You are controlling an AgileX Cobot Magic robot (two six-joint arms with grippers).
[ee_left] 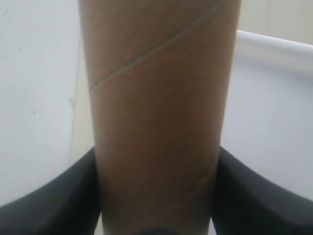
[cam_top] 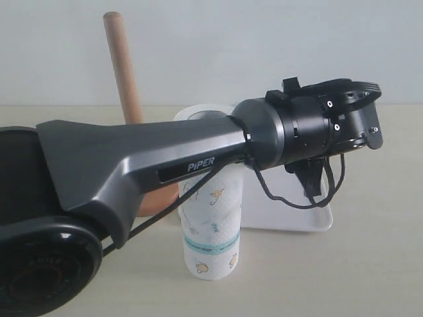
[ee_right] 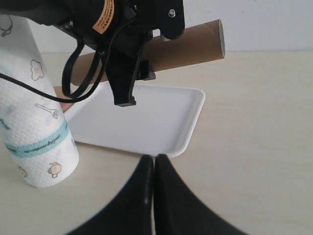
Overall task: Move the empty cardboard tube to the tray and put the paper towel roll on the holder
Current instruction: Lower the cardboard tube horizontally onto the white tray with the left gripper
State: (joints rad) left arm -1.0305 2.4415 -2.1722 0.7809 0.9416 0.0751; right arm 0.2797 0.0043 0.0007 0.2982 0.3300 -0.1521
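My left gripper (ee_left: 156, 196) is shut on the empty cardboard tube (ee_left: 156, 98), with a dark finger (ee_left: 54, 200) on each side of it. In the right wrist view the tube (ee_right: 190, 46) lies level in the air above the white tray (ee_right: 151, 122), held by the left gripper (ee_right: 126, 83). The left arm hides the tube in the exterior view. The paper towel roll (cam_top: 211, 224) stands upright on the table in front of the holder (cam_top: 124, 72), whose pole is bare. My right gripper (ee_right: 154, 159) is shut and holds nothing, well above the table near the tray's front rim.
The left arm (cam_top: 165, 165) stretches across the middle of the exterior view, over the towel roll (ee_right: 34, 122) and the tray (cam_top: 291, 214). A black cable (cam_top: 291, 201) loops under its wrist. Pale table lies right of the tray.
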